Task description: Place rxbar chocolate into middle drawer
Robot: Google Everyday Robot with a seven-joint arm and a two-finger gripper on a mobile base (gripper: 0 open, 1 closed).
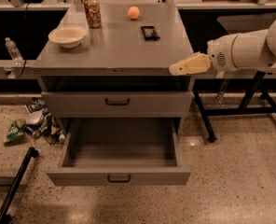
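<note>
The rxbar chocolate (150, 32), a small flat dark bar, lies on the grey cabinet top (114, 50), right of centre, toward the back. The middle drawer (124, 146) is pulled out and open, with nothing visible inside; its small dark handle (119, 178) is on the front. The drawer front above it (117, 102) is closed. My gripper (176, 69), cream coloured on a white arm (250, 48), reaches in from the right. It hovers at the cabinet top's front right corner, nearer the camera than the bar and apart from it, holding nothing.
A cream bowl (67, 35), a brown patterned can (92, 12) and an orange ball (134, 12) stand on the cabinet top. A water bottle (13, 50) and litter (31, 125) lie at left. Black table legs (208, 125) stand at right, a dark pole (14, 185) at lower left.
</note>
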